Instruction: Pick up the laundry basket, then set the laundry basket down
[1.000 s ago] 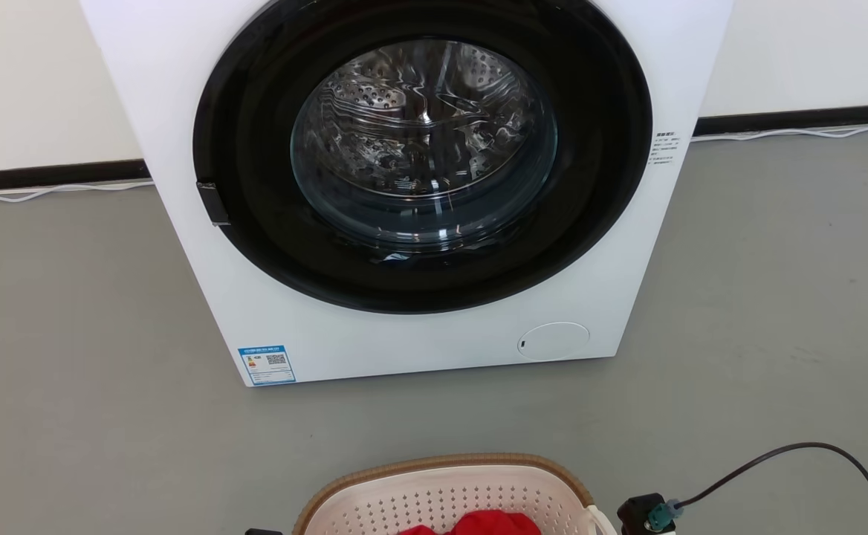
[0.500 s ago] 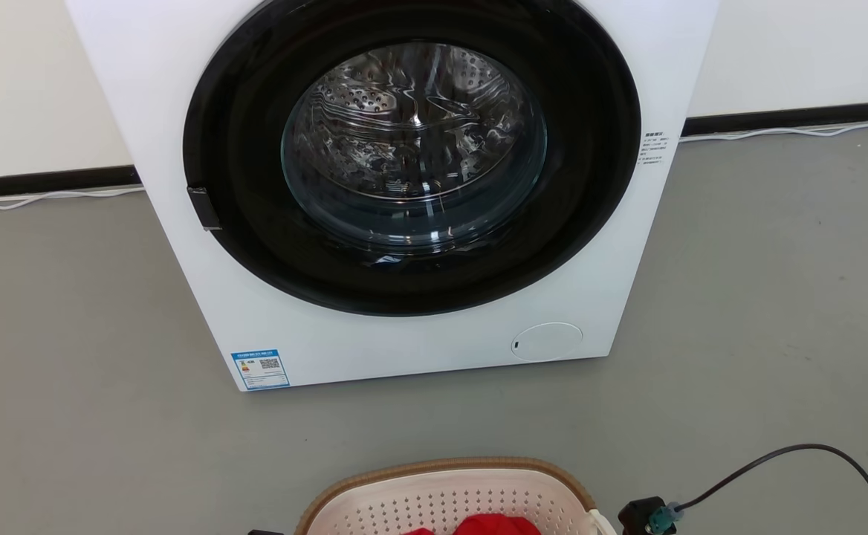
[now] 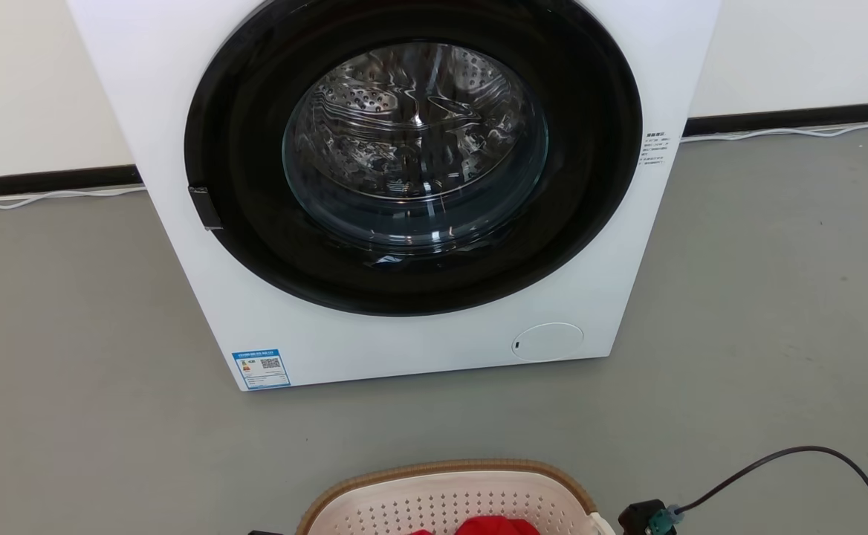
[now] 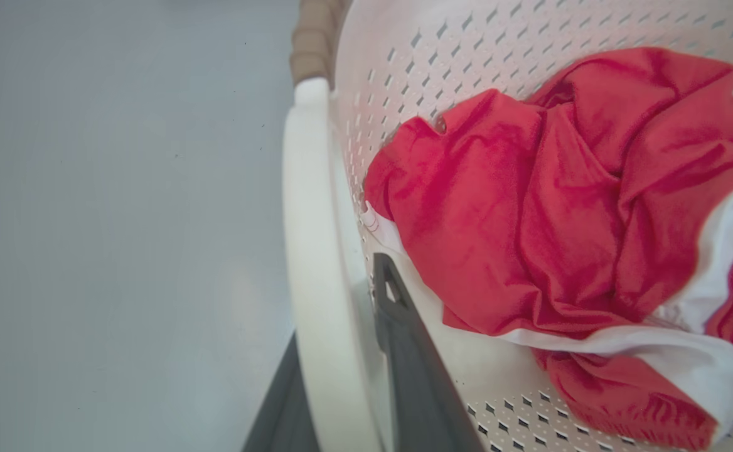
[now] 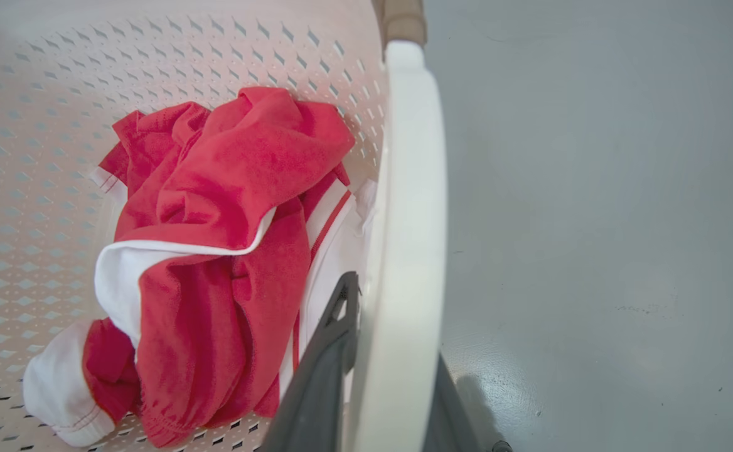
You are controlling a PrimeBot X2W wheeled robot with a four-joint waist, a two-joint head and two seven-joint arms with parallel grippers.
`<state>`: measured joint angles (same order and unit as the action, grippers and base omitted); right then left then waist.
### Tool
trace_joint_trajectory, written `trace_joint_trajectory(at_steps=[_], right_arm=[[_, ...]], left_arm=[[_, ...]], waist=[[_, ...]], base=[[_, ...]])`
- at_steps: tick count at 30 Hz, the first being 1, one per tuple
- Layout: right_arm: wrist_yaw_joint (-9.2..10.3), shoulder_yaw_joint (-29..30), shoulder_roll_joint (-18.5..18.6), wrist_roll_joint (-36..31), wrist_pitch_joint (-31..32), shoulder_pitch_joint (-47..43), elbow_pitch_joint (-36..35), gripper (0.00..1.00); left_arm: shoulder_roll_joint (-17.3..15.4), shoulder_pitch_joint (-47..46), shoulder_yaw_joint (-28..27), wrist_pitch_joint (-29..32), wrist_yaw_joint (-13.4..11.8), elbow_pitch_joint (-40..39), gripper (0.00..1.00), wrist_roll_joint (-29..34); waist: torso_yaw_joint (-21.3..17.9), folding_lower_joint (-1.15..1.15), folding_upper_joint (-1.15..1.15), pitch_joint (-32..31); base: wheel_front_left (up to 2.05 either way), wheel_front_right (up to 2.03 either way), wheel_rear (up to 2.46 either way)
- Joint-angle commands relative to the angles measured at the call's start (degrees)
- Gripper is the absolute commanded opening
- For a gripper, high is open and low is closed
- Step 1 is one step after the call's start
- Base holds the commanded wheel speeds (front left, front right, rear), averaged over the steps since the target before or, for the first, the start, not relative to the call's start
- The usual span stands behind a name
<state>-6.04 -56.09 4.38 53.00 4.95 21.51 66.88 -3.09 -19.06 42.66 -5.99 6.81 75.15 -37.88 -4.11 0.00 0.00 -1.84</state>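
Okay, starting closest to us: our left pincer (image 4: 335,314) is clamped on the laundry basket (image 4: 467,50), right on its white left handle (image 4: 307,220). One dark finger (image 4: 404,351) sits on the inner side of the handle and the other on the outer side, with the handle sandwiched between them. Same deal on the other side: our right pincer (image 5: 398,326) is gripping the white right handle (image 5: 407,188), a finger on each side of it.

Inside the basket there's a crumpled red and white garment (image 4: 529,207) lying against the perforated cream wall. The brown woven-look rim starts just past each handle.

From the head view the basket sits at the very bottom edge, straight in front of us and between our arms. We honestly can't tell whether it's resting on the grey floor (image 3: 70,334) or just off it. A dark cable (image 3: 813,448) loops up over the floor beside the basket's right end.

Further out, past a strip of bare floor, stands a white front-loading washer (image 3: 419,342), well apart from the basket. Its round black door (image 3: 256,245) is closed, and we can see the shiny steel drum (image 3: 412,119) through the glass. There's a blue sticker (image 3: 261,369) at its lower left corner and a round flap (image 3: 549,342) at its lower right.

Behind it all is a pale wall (image 3: 33,89) with a black baseboard (image 3: 47,180), and a thin white cable (image 3: 55,193) runs along the floor just below that.
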Motion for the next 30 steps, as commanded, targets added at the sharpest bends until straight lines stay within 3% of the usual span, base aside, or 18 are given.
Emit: trace_joint_trajectory(at_steps=[1, 30], right_arm=[[-1.45, -1.6, -1.5, -0.3, -0.8, 2.1, -1.4, 0.0], [-1.45, -4.1, -1.5, 2.5, -1.3, 2.8, -0.6, 0.0]], left_arm=[[0.2, -1.1, -0.4, -0.9, 0.6, -1.2, 0.0, 0.4], [0.2, -1.2, 1.4, -0.9, 0.6, -1.2, 0.0, -1.5]], waist=[[0.0, 0.0, 0.0, 0.0], [0.2, 0.0, 0.0, -0.4]], base=[[0.0, 0.0, 0.0], [0.0, 0.0, 0.0]])
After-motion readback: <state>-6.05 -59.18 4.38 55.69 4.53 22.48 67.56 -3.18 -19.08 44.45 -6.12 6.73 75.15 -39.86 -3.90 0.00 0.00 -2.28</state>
